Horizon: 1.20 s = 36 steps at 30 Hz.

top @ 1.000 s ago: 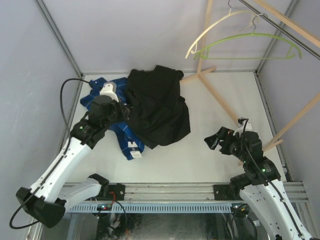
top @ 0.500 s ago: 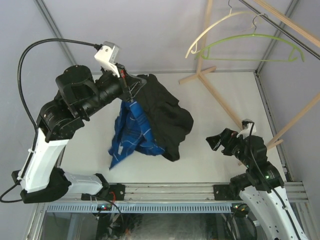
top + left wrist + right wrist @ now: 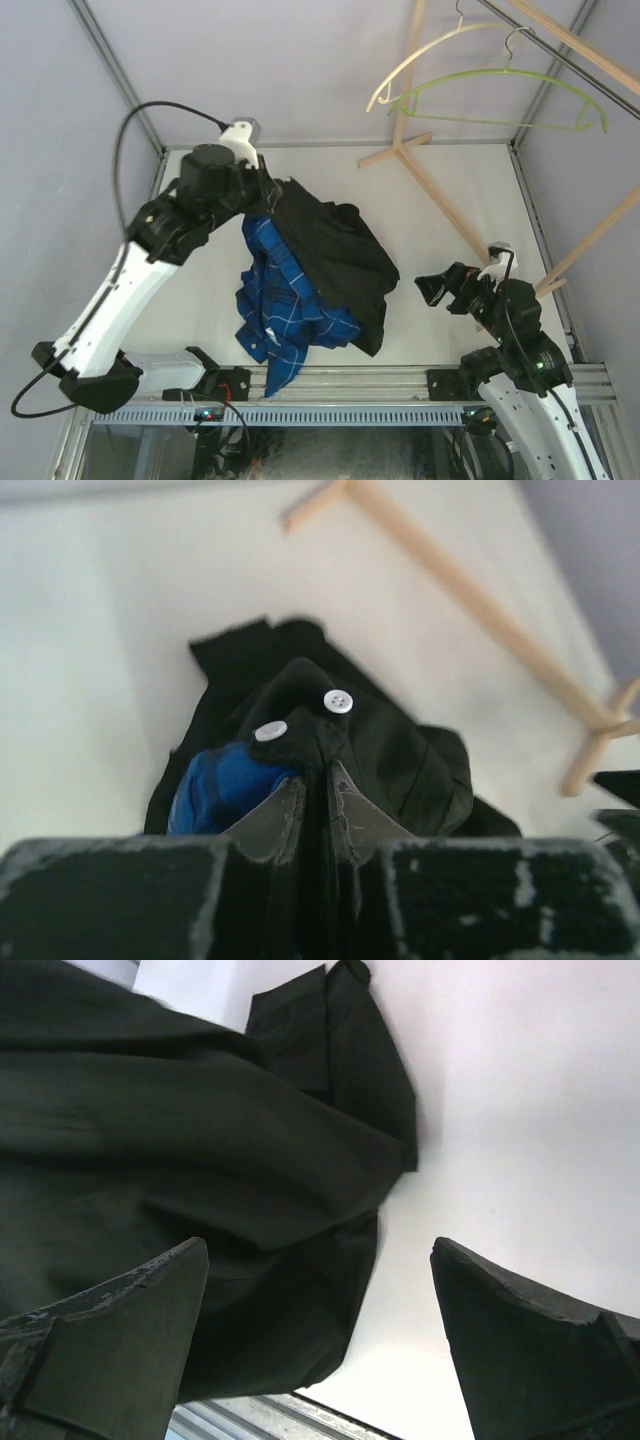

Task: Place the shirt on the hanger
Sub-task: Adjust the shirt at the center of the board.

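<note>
Two of a kind: the left arm [image 3: 120,290] and the right arm [image 3: 535,400] both wear smooth white link shells between bulky black joint housings, each rising from a black base block [image 3: 195,368]. A thin black cable [image 3: 150,108] loops to the small white camera [image 3: 240,131] at the left wrist. A similar white wrist camera [image 3: 497,250] tops the right arm. The left gripper [image 3: 318,775] has slim, dark grey, scuffed fingers [image 3: 280,820]. The right gripper [image 3: 318,1260] has broad black fingers [image 3: 110,1330] with worn, pale edges.
</note>
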Each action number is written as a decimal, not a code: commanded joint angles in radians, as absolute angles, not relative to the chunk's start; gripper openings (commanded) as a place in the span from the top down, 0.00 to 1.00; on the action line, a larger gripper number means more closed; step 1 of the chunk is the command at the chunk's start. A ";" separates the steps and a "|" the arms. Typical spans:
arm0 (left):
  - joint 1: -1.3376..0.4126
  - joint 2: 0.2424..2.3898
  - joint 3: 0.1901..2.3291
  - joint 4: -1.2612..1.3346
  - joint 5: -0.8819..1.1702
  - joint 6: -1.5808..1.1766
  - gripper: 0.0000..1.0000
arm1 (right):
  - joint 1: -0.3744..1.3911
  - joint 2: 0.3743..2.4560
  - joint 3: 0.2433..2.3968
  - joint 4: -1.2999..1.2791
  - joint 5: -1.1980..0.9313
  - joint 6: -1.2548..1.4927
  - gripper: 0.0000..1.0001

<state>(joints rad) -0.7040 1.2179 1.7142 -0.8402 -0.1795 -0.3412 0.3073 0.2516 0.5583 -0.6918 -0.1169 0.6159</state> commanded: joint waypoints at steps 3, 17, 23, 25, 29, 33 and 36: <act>-0.583 1.224 1.415 -0.654 0.056 -0.405 0.78 | 0.310 0.278 0.592 -0.592 -0.255 0.556 0.07; -0.370 1.082 1.179 -0.645 0.005 -0.491 0.14 | 0.979 0.773 0.767 -0.357 0.153 0.404 0.04; -0.260 0.868 1.009 -0.659 -0.028 -0.522 0.08 | 1.072 1.043 0.962 -0.323 0.191 0.274 0.05; -0.249 0.817 0.962 -0.664 -0.036 -0.532 0.08 | 1.078 1.126 1.023 -0.314 0.170 0.250 0.06; -0.242 0.754 0.874 -0.652 -0.007 -0.563 0.10 | 1.081 1.301 1.147 -0.327 0.121 0.233 0.12; -0.238 0.720 0.804 -0.623 0.027 -0.604 0.14 | 1.089 1.427 1.217 -0.319 0.067 0.244 0.23; -0.238 0.702 0.749 -0.587 0.065 -0.625 0.17 | 1.093 1.488 1.227 -0.307 0.039 0.260 0.32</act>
